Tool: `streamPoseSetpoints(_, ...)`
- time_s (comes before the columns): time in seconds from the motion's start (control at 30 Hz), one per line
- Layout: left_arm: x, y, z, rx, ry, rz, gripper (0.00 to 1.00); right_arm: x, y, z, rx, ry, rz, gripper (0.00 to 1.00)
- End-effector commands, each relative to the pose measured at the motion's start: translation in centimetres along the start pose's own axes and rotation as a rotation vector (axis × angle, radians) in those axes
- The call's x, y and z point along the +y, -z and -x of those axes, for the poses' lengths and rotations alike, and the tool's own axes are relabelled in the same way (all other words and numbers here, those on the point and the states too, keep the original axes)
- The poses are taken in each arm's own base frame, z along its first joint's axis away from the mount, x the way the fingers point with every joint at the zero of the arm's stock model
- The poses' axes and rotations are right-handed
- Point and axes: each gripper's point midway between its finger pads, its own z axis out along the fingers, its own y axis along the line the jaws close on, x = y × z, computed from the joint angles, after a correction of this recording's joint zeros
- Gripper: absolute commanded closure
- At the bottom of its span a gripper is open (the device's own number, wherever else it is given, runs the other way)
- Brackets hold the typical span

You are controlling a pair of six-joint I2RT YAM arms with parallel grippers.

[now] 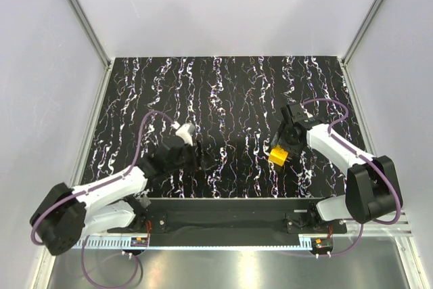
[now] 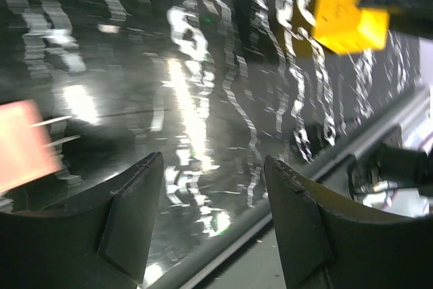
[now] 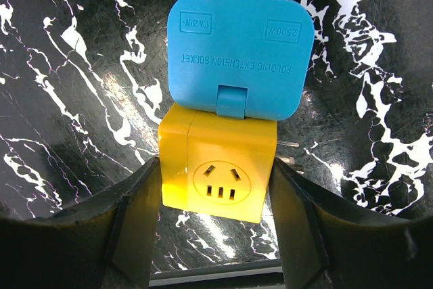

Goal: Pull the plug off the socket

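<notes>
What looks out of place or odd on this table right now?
Nothing is spilled or broken. One oddity: a blurred pink block with two bare metal prongs sits at the left wrist view's edge, apart from the yellow socket gripped in the right claw. The left claw is open and empty.

Spread empty jaws; yellow socket (image 2: 348,15) beyond.
</notes>
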Motion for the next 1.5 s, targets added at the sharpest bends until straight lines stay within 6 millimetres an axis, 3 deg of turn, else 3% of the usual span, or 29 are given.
streamPoseSetpoints(0.0,-4.9,-1.0,3.7,-0.114,-0.025,-0.123,0.35,-4.1,-1.1,-4.1,0.128,0.070,-0.162,0.62)
streamPoseSetpoints(0.27,-8.5,-4.8,3.6,-0.045,-0.053,-0.202,0.35,-3.5,1.0,-2.8,0.072,0.064,-0.130,0.32)
streamPoseSetpoints(0.3,-8.8,-5.2,3.5,-0.037,-0.057,-0.203,0.35,-3.6,1.2,-2.5,0.062,0.061,-0.134,0.23)
streamPoseSetpoints(0.4,-9.9,-7.0,3.1,-0.003,-0.063,-0.211,0.36,-3.5,2.1,-1.9,0.043,0.055,-0.141,0.21)
streamPoseSetpoints(0.43,-10.3,-7.8,3.1,0.006,-0.064,-0.214,0.36,-3.5,2.4,-1.8,0.042,0.049,-0.142,0.02)
streamPoseSetpoints(0.63,-13.3,-10.3,2.2,0.061,-0.073,-0.270,0.39,-3.4,3.8,-1.3,0.009,0.015,-0.127,0.01)
streamPoseSetpoints(0.77,-15.4,-11.4,0.8,0.101,-0.095,-0.311,0.49,-4.2,5.5,-0.2,-0.073,-0.043,-0.133,0.16)
streamPoseSetpoints(0.8,-15.5,-11.7,0.4,0.112,-0.098,-0.310,0.55,-4.0,6.2,0.1,-0.099,-0.056,-0.110,0.18)
streamPoseSetpoints(0.93,-16.6,-12.7,-1.1,0.143,-0.113,-0.323,0.63,-4.6,7.6,1.1,-0.148,-0.083,-0.110,0.32)
streamPoseSetpoints(0.97,-16.9,-12.8,-1.6,0.155,-0.115,-0.328,0.63,-5.1,7.7,1.3,-0.156,-0.093,-0.129,0.37)
streamPoseSetpoints(1.0,-17.0,-13.0,-1.9,0.161,-0.117,-0.329,0.64,-5.7,7.7,1.6,-0.159,-0.109,-0.149,0.49)
streamPoseSetpoints(1.07,-17.4,-13.4,-2.6,0.184,-0.116,-0.338,0.66,-6.7,7.3,1.7,-0.148,-0.128,-0.182,0.58)
streamPoseSetpoints(1.1,-17.6,-13.6,-2.8,0.190,-0.116,-0.342,0.66,-7.6,6.9,2.1,-0.138,-0.157,-0.203,0.70)
streamPoseSetpoints(1.23,-19.2,-14.8,-4.3,0.233,-0.120,-0.369,0.66,-7.9,5.7,2.8,-0.115,-0.191,-0.191,0.89)
streamPoseSetpoints(1.47,-19.6,-17.0,-5.2,0.264,-0.123,-0.347,0.66,-6.2,2.8,2.9,-0.050,-0.131,-0.134,0.97)
